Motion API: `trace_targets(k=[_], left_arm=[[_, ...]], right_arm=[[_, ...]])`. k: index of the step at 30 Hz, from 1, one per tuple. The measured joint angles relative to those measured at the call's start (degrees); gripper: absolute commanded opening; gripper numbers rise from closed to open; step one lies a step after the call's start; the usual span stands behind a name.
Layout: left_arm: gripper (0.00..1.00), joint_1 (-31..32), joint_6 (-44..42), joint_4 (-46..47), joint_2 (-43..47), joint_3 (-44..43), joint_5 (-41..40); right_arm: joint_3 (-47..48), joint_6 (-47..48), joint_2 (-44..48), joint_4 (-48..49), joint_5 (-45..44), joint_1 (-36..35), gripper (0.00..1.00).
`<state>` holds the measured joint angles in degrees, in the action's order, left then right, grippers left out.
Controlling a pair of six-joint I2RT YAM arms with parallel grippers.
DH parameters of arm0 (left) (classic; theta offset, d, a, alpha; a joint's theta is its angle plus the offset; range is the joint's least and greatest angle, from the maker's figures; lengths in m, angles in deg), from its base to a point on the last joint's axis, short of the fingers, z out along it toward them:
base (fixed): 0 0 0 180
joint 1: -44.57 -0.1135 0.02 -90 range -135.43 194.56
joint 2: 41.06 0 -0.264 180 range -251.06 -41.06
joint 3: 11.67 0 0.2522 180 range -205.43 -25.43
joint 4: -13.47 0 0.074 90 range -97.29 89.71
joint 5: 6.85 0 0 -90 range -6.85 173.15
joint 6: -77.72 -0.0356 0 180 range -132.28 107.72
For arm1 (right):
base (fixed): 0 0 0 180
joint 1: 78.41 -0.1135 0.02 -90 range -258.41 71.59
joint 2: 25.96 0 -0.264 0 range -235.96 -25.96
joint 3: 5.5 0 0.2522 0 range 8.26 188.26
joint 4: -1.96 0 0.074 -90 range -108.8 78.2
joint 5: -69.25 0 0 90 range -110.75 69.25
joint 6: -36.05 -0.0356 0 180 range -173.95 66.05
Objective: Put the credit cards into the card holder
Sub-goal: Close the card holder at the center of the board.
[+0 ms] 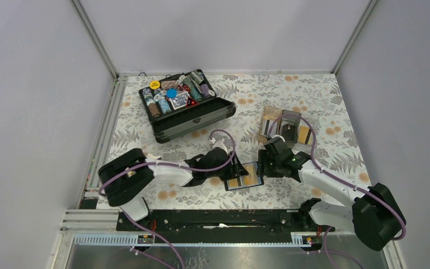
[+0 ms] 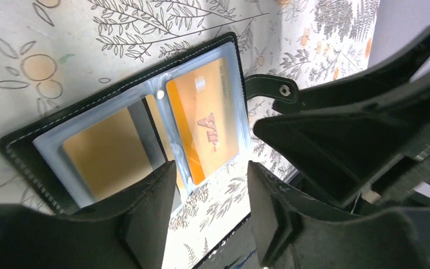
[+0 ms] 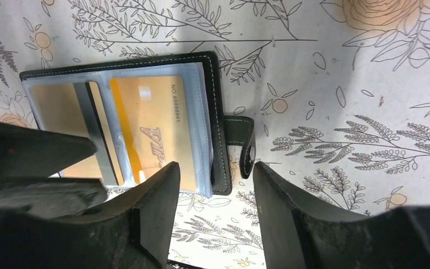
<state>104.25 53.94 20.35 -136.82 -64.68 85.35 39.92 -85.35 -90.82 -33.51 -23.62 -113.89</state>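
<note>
The card holder (image 1: 244, 175) is laid open on the worktop (image 1: 325, 95), betw. the left fingers (image 2: 145, 218) & right fingers (image 3: 151, 213), so pockets can be reached. An orange card (image 3: 157, 129) & a striped tan card (image 3: 56, 103) are tucked in. "NO. 888…" is printed, maybe. Both fingers are spread; nothing is held.

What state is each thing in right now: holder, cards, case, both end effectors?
card holder, lying open, pockets up
strap, unfastened
yellow-orange card, in the pocket nearest the strap
tan striped card, in the adjoining pocket
chip case, open, chips showing
left end effector, open, empty
right end effector, open, empty
</note>
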Motion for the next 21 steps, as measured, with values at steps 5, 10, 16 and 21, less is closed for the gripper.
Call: trace_targets(k=[5,10,16,21], left_arm=[[0.63,0.0,-1.2,-4.4,8.6,2.6,-2.8],[0.68,0.0,-1.2,-8.4,16.1,5.9,-4.9],[0.73,0.0,1.0,-12.1,19.3,11.8,-6.1],[0.73,0.0,3.5,-10.0,19.6,14.6,-6.1]], right_arm=[[-0.1,0.0,-0.8,1.4,2.5,0.0,0.63],[-0.2,-0.2,-2.1,2.4,4.3,0.0,0.64],[-1.2,-0.2,-4.2,3.2,5.7,0.0,0.52],[-1.9,-0.8,-4.7,4.7,7.1,0.0,0.32]])
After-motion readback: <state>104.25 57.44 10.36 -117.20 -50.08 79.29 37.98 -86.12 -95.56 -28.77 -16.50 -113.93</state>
